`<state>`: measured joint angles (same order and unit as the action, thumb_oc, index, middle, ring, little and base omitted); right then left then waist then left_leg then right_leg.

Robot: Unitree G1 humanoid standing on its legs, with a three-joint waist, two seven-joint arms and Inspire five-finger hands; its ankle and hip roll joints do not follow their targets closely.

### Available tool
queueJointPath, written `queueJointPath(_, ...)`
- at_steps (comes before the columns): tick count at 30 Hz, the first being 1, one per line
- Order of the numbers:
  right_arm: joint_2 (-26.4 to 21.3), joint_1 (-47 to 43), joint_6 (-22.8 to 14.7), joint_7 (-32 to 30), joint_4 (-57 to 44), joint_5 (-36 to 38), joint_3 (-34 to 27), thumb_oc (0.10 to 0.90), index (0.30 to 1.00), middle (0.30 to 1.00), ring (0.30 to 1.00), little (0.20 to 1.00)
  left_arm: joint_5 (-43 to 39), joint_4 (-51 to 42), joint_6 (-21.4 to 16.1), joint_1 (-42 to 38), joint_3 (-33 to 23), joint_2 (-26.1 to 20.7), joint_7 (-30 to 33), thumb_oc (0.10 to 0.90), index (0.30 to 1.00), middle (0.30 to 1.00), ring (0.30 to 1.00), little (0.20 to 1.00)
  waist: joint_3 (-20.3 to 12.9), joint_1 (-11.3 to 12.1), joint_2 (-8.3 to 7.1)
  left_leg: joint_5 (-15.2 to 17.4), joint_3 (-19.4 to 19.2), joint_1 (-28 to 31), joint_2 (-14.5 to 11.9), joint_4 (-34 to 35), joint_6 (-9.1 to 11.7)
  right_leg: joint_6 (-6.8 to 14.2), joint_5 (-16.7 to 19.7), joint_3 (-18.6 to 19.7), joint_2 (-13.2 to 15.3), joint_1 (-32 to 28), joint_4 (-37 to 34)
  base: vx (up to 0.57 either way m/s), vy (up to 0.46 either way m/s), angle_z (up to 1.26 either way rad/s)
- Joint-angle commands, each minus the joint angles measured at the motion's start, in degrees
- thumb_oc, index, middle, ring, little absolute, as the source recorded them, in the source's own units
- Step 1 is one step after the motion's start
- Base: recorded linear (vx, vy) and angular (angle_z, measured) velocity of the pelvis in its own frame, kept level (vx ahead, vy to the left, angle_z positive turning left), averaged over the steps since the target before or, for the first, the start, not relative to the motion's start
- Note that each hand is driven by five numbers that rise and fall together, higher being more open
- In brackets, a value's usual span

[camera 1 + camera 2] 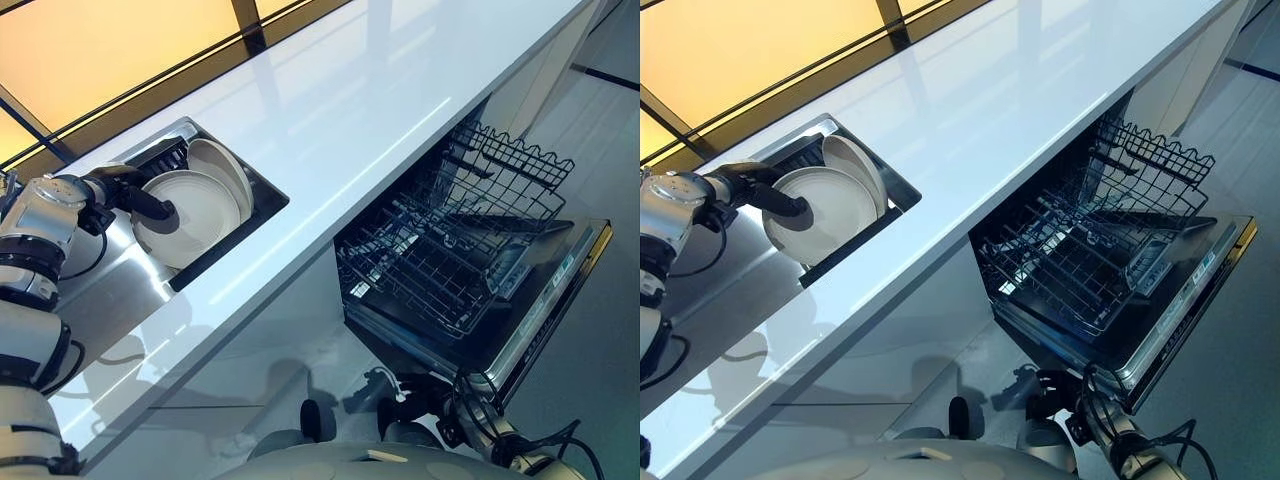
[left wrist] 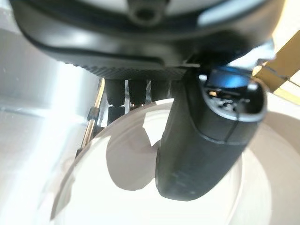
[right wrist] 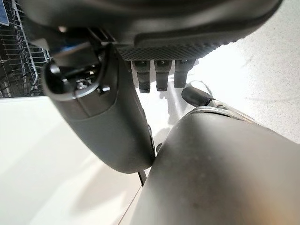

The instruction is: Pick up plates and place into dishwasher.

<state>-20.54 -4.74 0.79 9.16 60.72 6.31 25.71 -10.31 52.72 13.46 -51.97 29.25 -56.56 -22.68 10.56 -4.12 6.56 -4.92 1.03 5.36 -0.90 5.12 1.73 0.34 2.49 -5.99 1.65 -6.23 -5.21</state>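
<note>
1. Left eye view: front plate [image 1: 200, 215] leaning upright in the sink rack [image 1: 170, 155] at upper left of the frame, second plate [image 1: 225, 165] just behind and touching it. Left hand [image 1: 140, 198] reaching in from the left edge, thumb lying across the front plate's face, pinching its rim. White bench [image 1: 380, 100] running diagonally from lower left to upper right.
2. Right eye view: open dishwasher [image 1: 1185, 310] at right of centre, door dropped down, lower wire basket [image 1: 1070, 265] pulled out, no plates in it. Right hand [image 1: 1045, 388] low at bottom centre, well apart from the plates.
3. Left wrist view: thumb [image 2: 201, 154] pressed on the pale plate face, fingers [image 2: 136, 91] curled behind the rim.
4. Right wrist view: fingers [image 3: 161, 75] loosely extended, thumb [image 3: 108, 117] apart from them, holding nothing, over pale floor [image 3: 262, 70].
</note>
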Motion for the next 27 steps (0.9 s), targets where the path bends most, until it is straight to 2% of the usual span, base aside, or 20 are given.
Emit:
queueJointPath(1,0.8,3.9,-1.9,1.9,-1.3,5.8,1.9,0.8,0.9,0.9,0.9,0.9,-0.4,2.0,-4.1,-12.1,-1.0,-5.6,9.7,0.1,0.3,0.3,0.3,0.2,-5.0,0.4,-0.62,5.4,-2.3,1.1,5.3,-0.1,-3.1,4.8,-0.4,2.6,1.1,0.8,0.2,-0.02,-0.038,0.02)
queueJointPath(3,0.5,3.9,-1.9,2.6,-3.7,8.2,1.9,0.8,0.9,0.9,0.9,0.9,0.7,1.2,-4.1,-12.0,-1.2,-5.9,11.4,0.1,0.3,0.3,0.3,0.2,-5.0,0.4,-0.69,5.5,-2.3,1.3,5.3,-0.1,-3.1,4.7,-0.4,2.6,1.1,0.6,0.2,-0.03,-0.038,0.02)
queueJointPath(6,-0.3,4.7,1.8,4.4,-13.2,13.1,1.3,0.8,0.9,0.9,0.9,0.9,4.2,-0.8,-3.9,-11.2,-1.9,-7.5,14.5,0.1,0.3,0.3,0.3,0.2,-5.5,0.2,-1.03,5.6,-2.3,1.7,5.2,-0.1,-3.1,4.5,-0.6,2.8,0.9,0.3,0.2,-0.04,-0.05,0.01)
queueJointPath(12,-1.6,6.8,4.0,7.2,-26.7,17.0,0.6,0.8,0.9,0.9,0.9,0.9,7.7,-2.6,-4.6,-11.9,-1.5,-10.8,17.2,0.1,0.3,0.3,0.3,0.2,-6.2,-0.3,-1.49,5.7,-2.8,1.9,5.0,-0.1,-3.0,4.5,-0.7,2.6,0.7,0.1,0.2,-0.03,-0.05,-0.02)
queueJointPath(14,-3.0,7.7,5.3,8.1,-34.4,21.4,0.3,0.8,0.9,0.9,0.9,0.9,6.1,-3.7,-5.3,-12.1,-1.4,-12.5,20.1,0.1,0.3,0.3,0.3,0.2,-6.5,-0.5,-1.68,5.7,-3.1,1.9,4.9,-0.1,-2.8,4.5,-0.7,2.7,0.6,0.1,0.2,-0.04,-0.064,-0.03)
queueJointPath(17,-3.6,8.9,4.7,8.7,-39.2,23.9,-0.7,0.8,0.9,0.9,0.9,0.9,3.7,-4.8,-7.7,-11.2,-3.0,-13.6,23.9,0.1,0.3,0.3,0.3,0.2,-6.6,-0.8,-1.88,5.7,-3.5,2.0,4.7,-0.1,-2.8,4.5,-0.6,2.7,0.5,0.0,0.2,-0.03,-0.054,-0.02)
queueJointPath(18,-4.0,9.7,5.9,8.5,-43.4,25.6,-1.9,0.8,0.9,0.9,0.9,0.9,2.0,-6.7,-9.5,-9.4,-5.1,-14.1,27.7,0.1,0.3,0.3,0.3,0.2,-6.8,-0.9,-2.07,5.8,-3.7,2.0,4.7,-0.1,-2.8,4.5,-0.6,2.8,0.4,0.1,0.2,-0.03,-0.052,0.0)
queueJointPath(20,-4.2,10.5,5.3,8.0,-46.2,26.9,-3.2,0.8,0.9,0.9,0.9,0.9,-8.0,-9.7,-13.5,-5.6,-9.3,-13.7,32.2,0.1,0.3,0.3,0.3,0.2,-7.0,-0.9,-2.39,5.9,-3.7,1.9,4.6,-0.1,-2.8,4.5,-0.7,2.9,0.4,0.2,0.2,-0.03,-0.065,0.0)
queueJointPath(22,-3.8,11.2,4.5,9.0,-48.2,28.3,-4.7,0.8,0.9,0.9,0.9,0.9,-15.7,-14.4,-18.0,0.5,-16.6,-11.2,36.7,0.1,0.3,0.3,0.3,0.2,-7.1,-0.7,-2.78,5.9,-3.7,2.0,4.5,-0.1,-2.8,4.4,-0.8,3.0,0.3,0.2,0.2,-0.02,-0.062,-0.01)
queueJointPath(23,-3.4,11.6,3.9,8.8,-49.5,28.2,-5.6,0.8,0.9,0.9,0.9,0.9,-17.0,-17.6,-20.5,5.0,-21.2,-9.0,39.1,0.1,0.3,0.3,0.3,0.2,-7.3,-0.6,-3.11,6.0,-3.5,2.0,4.5,-0.1,-2.8,4.3,-0.9,3.0,0.2,0.2,0.2,-0.01,-0.044,-0.02)
queueJointPath(24,-3.4,11.8,3.6,8.7,-49.7,28.1,-5.7,0.8,0.9,0.9,0.9,0.9,-17.8,-18.4,-22.3,6.4,-22.6,-8.5,40.4,0.1,0.3,0.3,0.3,0.2,-7.3,-0.7,-3.06,6.0,-3.5,2.1,4.5,-0.1,-2.9,4.3,-0.9,3.0,0.2,0.2,0.2,-0.01,-0.052,-0.03)
queueJointPath(25,-3.0,12.1,2.8,8.1,-51.9,27.6,-6.9,0.8,0.9,0.9,0.9,0.9,-17.9,-23.4,-27.1,13.1,-28.9,-4.0,43.3,0.1,0.3,0.3,0.3,0.2,-7.5,-0.6,-3.59,6.1,-3.3,2.0,4.4,-0.1,-2.9,4.0,-1.0,3.2,0.1,0.2,0.2,-0.01,-0.037,-0.02)
queueJointPath(26,-3.1,12.2,2.5,8.0,-52.2,27.5,-7.0,0.8,0.9,0.9,0.9,0.9,-18.1,-24.1,-27.8,14.3,-30.0,-3.3,43.4,0.1,0.3,0.3,0.3,0.2,-7.6,-0.7,-3.52,6.1,-3.3,2.1,4.4,-0.1,-2.9,4.0,-1.0,3.2,0.1,0.3,0.2,0.0,-0.049,-0.03)
queueJointPath(27,-2.8,12.4,2.5,7.9,-54.1,27.7,-8.1,0.8,0.9,0.9,0.9,0.9,-17.9,-28.7,-30.5,18.9,-33.3,0.1,44.4,0.1,0.3,0.3,0.3,0.2,-7.7,-0.6,-3.98,6.1,-3.2,2.1,4.4,-0.1,-2.9,3.7,-1.0,3.5,0.0,0.2,0.2,0.0,-0.038,-0.05)
